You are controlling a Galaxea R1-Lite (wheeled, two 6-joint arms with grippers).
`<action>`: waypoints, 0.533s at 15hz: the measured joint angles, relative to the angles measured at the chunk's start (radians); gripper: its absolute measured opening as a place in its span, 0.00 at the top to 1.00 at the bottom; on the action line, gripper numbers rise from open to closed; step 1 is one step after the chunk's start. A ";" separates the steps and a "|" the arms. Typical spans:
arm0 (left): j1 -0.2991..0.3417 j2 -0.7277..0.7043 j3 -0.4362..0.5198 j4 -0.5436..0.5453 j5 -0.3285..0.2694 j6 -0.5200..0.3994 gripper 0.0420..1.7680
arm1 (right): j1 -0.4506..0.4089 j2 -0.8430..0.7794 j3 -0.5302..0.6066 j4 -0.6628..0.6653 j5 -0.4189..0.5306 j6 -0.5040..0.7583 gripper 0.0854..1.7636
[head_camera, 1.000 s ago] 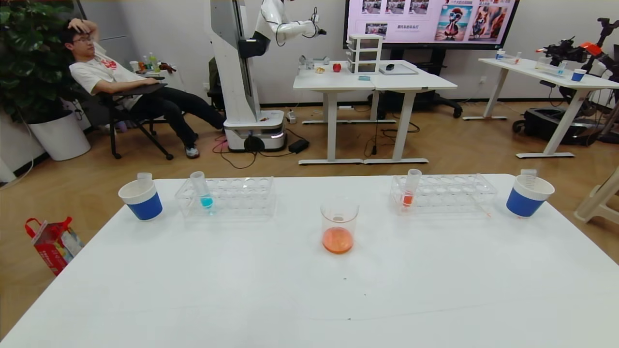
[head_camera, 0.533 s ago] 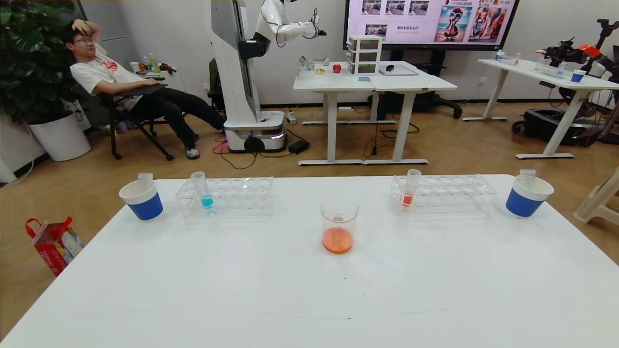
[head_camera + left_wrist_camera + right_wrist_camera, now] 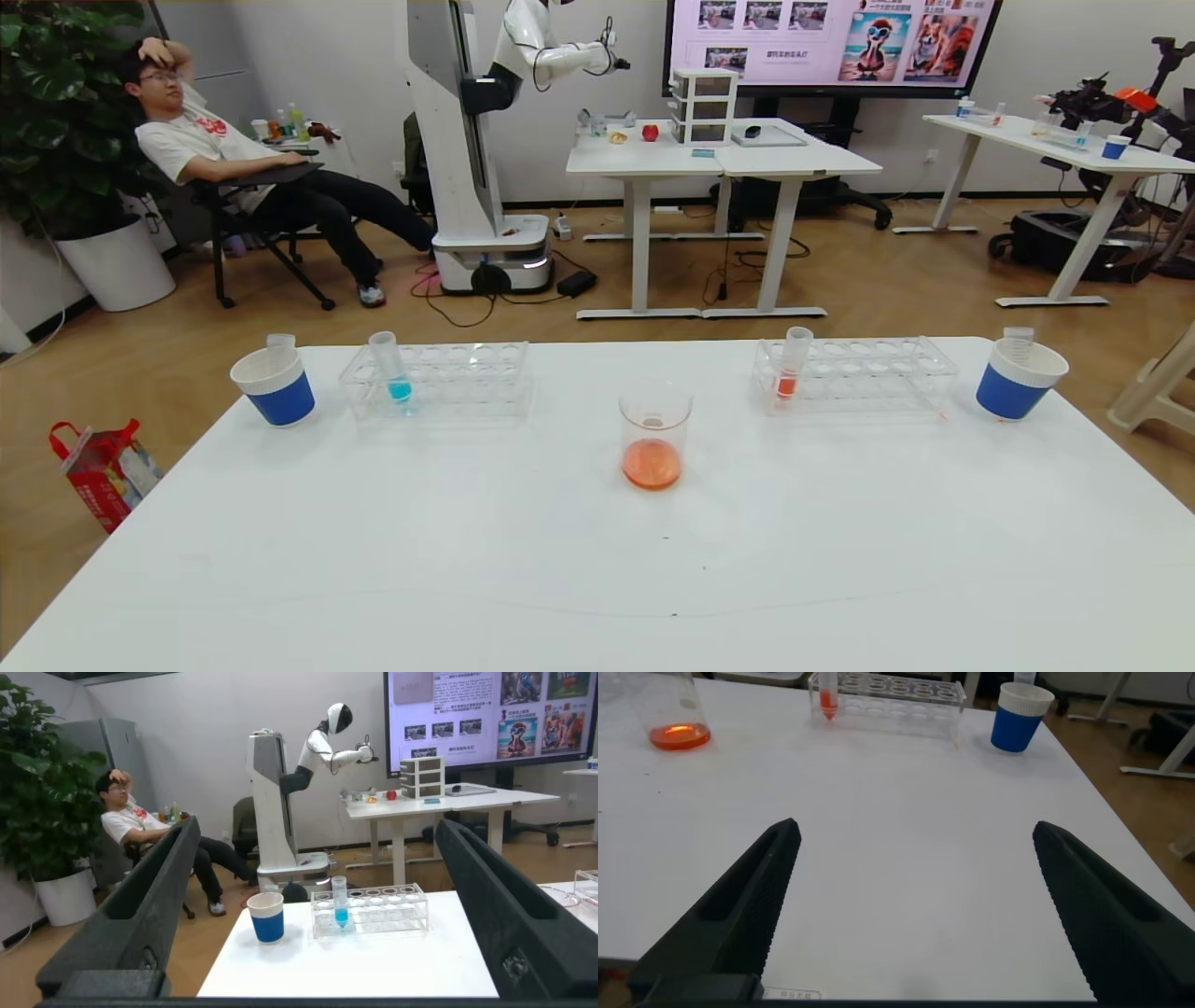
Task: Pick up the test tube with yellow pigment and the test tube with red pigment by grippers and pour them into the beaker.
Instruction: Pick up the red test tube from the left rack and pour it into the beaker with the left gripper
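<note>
The beaker (image 3: 653,434) stands mid-table with orange-red liquid at its bottom; it also shows in the right wrist view (image 3: 677,719). One test tube with red pigment (image 3: 792,364) stands in the right rack (image 3: 868,378), also in the right wrist view (image 3: 827,698). No tube with yellow pigment is in view. Neither gripper shows in the head view. My left gripper (image 3: 318,826) is open and empty, back from the left rack. My right gripper (image 3: 917,829) is open and empty, low over bare table, well short of the beaker.
A blue-liquid tube (image 3: 392,369) stands in the left rack (image 3: 448,383). Blue paper cups (image 3: 274,385) (image 3: 1018,378) at the far table corners each hold an empty clear tube. A red bag (image 3: 103,467) lies on the floor at left.
</note>
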State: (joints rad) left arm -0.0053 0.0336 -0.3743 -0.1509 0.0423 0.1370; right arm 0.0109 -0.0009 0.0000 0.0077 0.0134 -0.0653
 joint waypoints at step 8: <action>0.001 -0.035 0.367 0.161 -0.066 -0.070 0.01 | 0.000 0.000 0.000 0.000 0.000 0.000 0.02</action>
State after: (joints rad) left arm -0.0047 -0.0017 -0.0072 0.0100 -0.0234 0.0672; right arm 0.0109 -0.0009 0.0000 0.0072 0.0134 -0.0653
